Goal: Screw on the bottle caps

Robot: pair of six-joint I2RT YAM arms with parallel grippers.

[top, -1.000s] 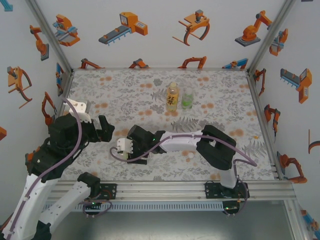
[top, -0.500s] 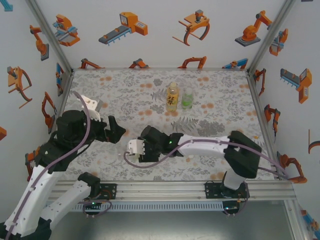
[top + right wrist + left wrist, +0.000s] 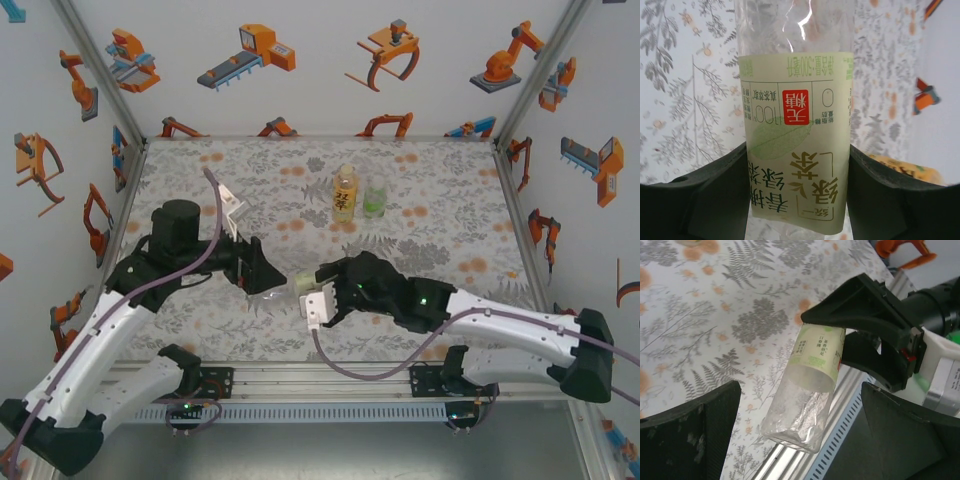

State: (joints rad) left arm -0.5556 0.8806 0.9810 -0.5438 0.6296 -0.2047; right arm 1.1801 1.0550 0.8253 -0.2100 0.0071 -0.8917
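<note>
Clear plastic, the pale-labelled bottle (image 3: 796, 150) lies clamped at its label between the jaws of the right gripper (image 3: 318, 278), held level above the near middle of the bench (image 3: 460, 190), its base pointing left toward the left gripper (image 3: 797, 440), whose jaws stand wide apart either side of that end, not touching. Step in hand, by judgement: a hand-over ahead of capping, so the next move calls for the left jaws to close gently on the thin wall. Both arms stretch inward, wrists facing; the yellow-orange bottle (image 3: 344, 193) and green-labelled bottle (image 3: 375, 197) stand upright, side by side, at the far middle.
</note>
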